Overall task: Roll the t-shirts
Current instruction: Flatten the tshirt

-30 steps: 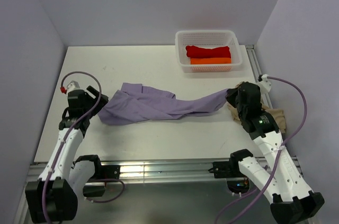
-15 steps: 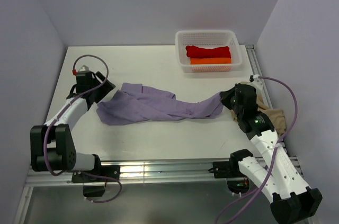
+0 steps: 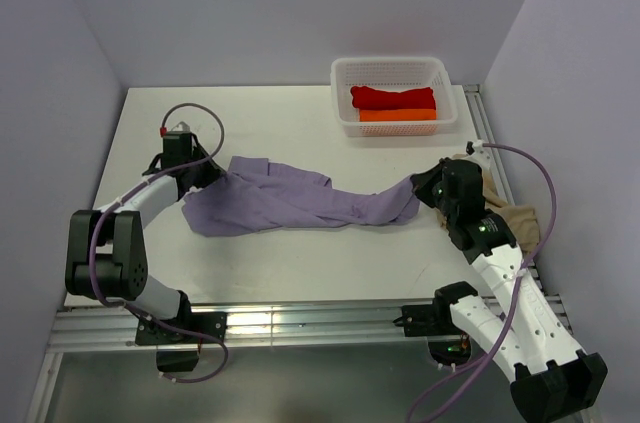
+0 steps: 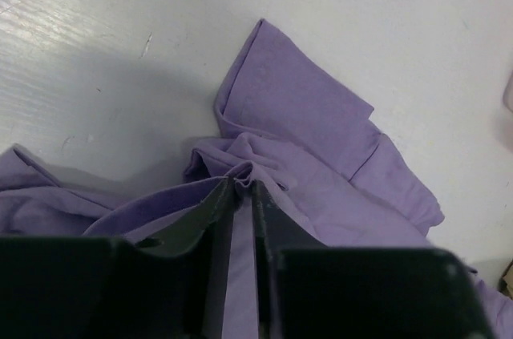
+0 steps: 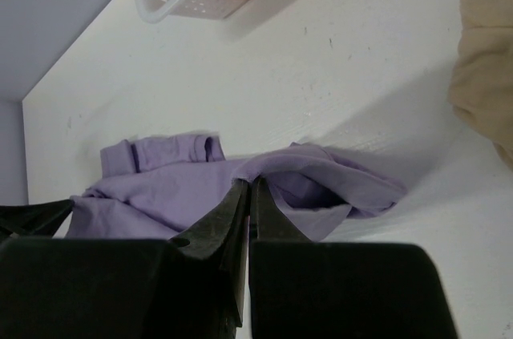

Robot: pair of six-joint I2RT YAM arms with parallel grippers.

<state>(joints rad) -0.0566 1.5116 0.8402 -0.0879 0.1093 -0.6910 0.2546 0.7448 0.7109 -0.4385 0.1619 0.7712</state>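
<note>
Cloth looks limp and light; my left gripper (image 4: 243,187) and right gripper (image 5: 246,185) each clamp a bunched end of lavender t-shirt (image 3: 300,203); hem corners likely better.

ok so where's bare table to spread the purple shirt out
Bare: the far table stretch between lavender shirt and back wall, left of the basket; also the near strip. Crowded: right side, by right gripper and beige shirt.

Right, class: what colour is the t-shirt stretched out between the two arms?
The t-shirt is plain lavender purple, clearest in the top external view.
</note>
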